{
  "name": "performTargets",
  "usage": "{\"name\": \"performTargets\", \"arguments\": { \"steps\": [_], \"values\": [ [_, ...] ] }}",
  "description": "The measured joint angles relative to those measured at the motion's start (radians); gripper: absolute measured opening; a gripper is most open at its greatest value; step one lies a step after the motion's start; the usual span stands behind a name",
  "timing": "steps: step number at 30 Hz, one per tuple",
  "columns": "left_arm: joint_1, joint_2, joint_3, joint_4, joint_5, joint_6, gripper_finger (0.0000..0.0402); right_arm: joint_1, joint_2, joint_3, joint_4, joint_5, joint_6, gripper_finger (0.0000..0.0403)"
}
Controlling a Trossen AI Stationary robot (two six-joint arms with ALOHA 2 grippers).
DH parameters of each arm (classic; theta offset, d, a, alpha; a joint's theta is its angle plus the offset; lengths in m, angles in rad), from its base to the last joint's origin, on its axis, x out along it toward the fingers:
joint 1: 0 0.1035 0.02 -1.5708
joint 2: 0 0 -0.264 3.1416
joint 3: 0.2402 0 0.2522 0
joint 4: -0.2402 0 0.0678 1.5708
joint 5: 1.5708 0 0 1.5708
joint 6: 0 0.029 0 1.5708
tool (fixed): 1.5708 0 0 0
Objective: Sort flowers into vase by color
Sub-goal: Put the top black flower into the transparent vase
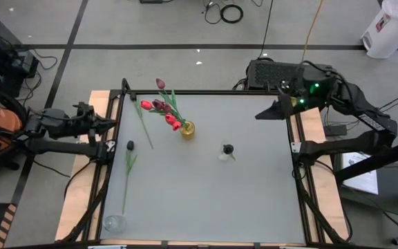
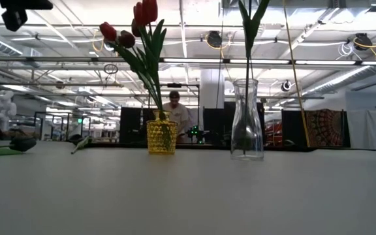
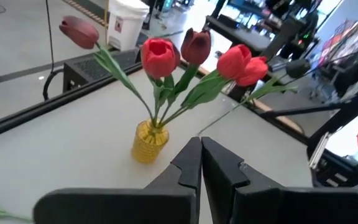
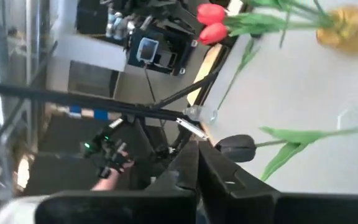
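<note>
From above, red and maroon tulips (image 1: 163, 108) are seen gathered in the yellow vase (image 1: 186, 129) on the worktop (image 1: 254, 187); a dark-headed tulip (image 1: 128, 166) and another stem (image 1: 142, 119) lie loose at the left. A clear vase (image 1: 226, 151) holds one stem. The left hand (image 1: 113, 124) is parked at the left edge, the right hand (image 1: 262, 114) at the right edge. In the wrist views both hands are seen clenched, empty. A pause between picks is judged; next, a loose tulip must be reached and an opened hand lowered over its stem.
</note>
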Motion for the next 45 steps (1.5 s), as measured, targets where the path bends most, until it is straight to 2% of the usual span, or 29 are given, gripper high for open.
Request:
{"name": "performTargets", "arguments": {
  "steps": [7, 16, 20, 28, 36, 40, 45],
  "values": [
    [0.000, 0.091, 0.000, 0.001, -0.005, -0.004, 0.0004, 0.052, -0.095, 0.000, -0.041, 0.075, -0.278, 0.0001],
    [0.000, 0.162, 0.050, -0.004, -0.023, -0.080, 0.0004, 0.062, -0.308, -0.001, -0.292, 0.274, -0.488, 0.0001],
    [0.000, 0.175, 0.089, -0.007, -0.050, -0.083, 0.0004, 0.062, -0.391, -0.002, -0.336, 0.349, -0.522, 0.0000],
    [0.000, 0.250, 0.151, -0.035, -0.034, -0.131, 0.0004, 0.060, -0.535, -0.002, -0.443, 0.414, -0.490, 0.0000],
    [0.000, 0.363, 0.238, -0.381, -0.043, -0.132, 0.0004, 0.013, -0.597, -0.036, -0.436, 0.461, -0.466, 0.0000],
    [0.000, 0.351, 0.239, -0.471, -0.083, -0.166, 0.0004, -0.017, -0.598, -0.102, -0.432, 0.476, -0.510, 0.0000],
    [0.000, 0.318, 0.239, -0.528, -0.109, -0.216, 0.0004, -0.031, -0.597, -0.222, -0.296, 0.483, -0.513, 0.0000]
  ]
}}
